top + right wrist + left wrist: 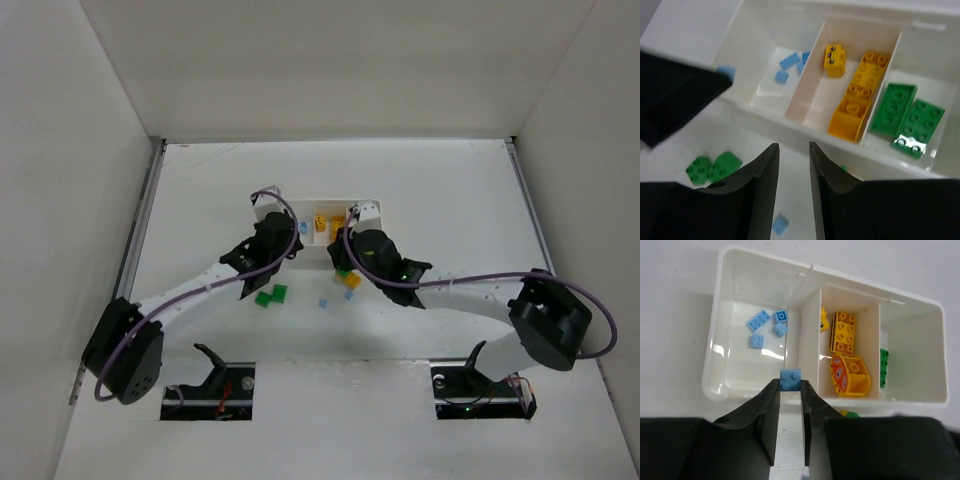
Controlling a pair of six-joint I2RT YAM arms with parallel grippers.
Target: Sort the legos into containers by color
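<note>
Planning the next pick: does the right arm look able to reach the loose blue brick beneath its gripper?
Probably yes: the blue brick lies alone, close under the empty right gripper, with nothing between them.

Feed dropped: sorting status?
Left tool shut on small pale-blue plastic brick, at near wall of white plastic tray. Right tool open, empty. Three green bricks loose on table.

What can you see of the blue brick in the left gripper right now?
Small pale blue brick, glossy plastic, studs facing the wrist camera. The left gripper pinches its two sides at its very tips, holding it level. It hangs by the near wall of the white tray, at the blue compartment's right corner.
</note>
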